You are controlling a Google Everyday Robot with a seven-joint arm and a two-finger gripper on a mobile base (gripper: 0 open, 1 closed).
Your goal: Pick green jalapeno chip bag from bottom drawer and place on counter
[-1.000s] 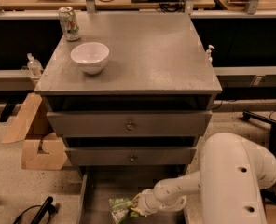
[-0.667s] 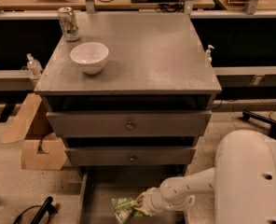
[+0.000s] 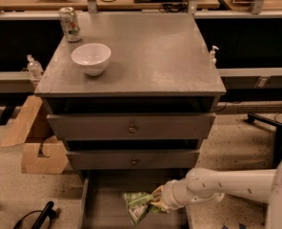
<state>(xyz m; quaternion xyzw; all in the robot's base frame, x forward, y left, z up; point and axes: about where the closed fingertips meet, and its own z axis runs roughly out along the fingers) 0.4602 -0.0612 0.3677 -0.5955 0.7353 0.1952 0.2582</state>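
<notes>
Grey metal bottom drawer [image 3: 100, 209] stands pulled out below one green jalapeno chip bag [image 3: 137, 205]. The claw [image 3: 158, 200] is above the drawer, pinched onto the bag's right edge. Two shallower drawers [image 3: 131, 127] above are closed. On the table [image 3: 155, 56] sit one white bowl [image 3: 91, 57] and one soda can [image 3: 70, 24]. Since a second ago, bag and claw have shifted slightly right and up.
</notes>
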